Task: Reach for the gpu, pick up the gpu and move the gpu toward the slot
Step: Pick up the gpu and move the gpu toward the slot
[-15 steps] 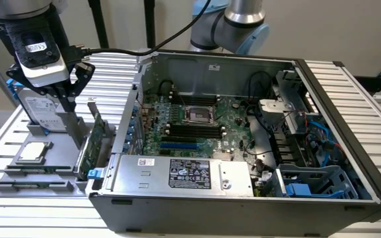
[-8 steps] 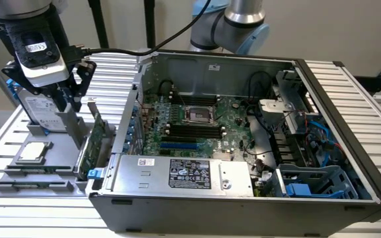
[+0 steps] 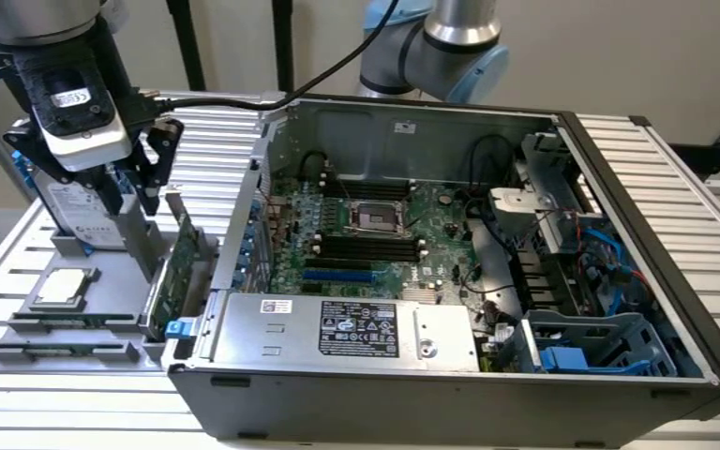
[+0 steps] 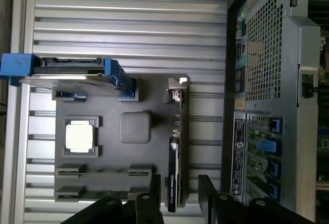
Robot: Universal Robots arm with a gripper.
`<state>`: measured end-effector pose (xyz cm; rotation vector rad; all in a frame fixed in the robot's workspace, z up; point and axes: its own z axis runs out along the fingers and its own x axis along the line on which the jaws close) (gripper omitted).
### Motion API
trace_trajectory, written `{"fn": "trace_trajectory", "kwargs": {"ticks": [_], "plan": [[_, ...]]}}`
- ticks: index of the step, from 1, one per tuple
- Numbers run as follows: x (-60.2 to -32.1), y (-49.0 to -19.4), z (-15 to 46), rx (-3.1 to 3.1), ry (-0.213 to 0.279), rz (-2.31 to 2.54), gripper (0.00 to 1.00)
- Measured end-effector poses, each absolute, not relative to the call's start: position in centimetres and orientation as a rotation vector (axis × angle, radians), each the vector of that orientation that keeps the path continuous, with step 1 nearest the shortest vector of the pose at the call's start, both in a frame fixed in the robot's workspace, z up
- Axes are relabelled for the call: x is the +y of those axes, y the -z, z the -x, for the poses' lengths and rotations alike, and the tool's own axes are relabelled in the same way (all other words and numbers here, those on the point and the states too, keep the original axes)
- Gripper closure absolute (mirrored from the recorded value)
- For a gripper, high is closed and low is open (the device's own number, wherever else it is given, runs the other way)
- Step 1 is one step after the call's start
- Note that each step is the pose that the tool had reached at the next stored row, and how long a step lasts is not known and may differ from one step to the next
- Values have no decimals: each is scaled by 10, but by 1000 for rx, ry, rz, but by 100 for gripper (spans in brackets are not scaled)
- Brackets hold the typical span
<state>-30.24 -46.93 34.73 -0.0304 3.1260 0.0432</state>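
The gpu (image 3: 183, 262) is a thin green card standing on edge in the grey holder tray (image 3: 35, 337), just outside the open computer case. In the wrist view the gpu (image 4: 178, 154) appears edge-on, with its silver bracket (image 4: 177, 86) at one end. My gripper (image 3: 139, 192) hangs above the tray, a little toward the exterior view's left of the card and clear of it. Seen from the wrist, the gripper (image 4: 180, 203) is open, its two black fingers (image 4: 149, 203) standing either side of the card's line, with nothing held. The blue motherboard slot (image 3: 335, 277) lies inside the case.
A silver hard drive with blue rails (image 4: 72, 70) stands in the tray beside my gripper. A CPU (image 4: 79, 135) and two memory sticks (image 4: 103, 172) also lie in the tray. The case wall (image 4: 267, 106) rises close beside the gpu. A second arm's base (image 3: 442, 47) stands behind the case.
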Motion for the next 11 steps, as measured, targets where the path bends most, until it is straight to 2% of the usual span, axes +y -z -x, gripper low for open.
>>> {"fn": "trace_trajectory", "kwargs": {"ticks": [11], "plan": [[-470, -327, 304, 3125, -43, 29, 58]]}}
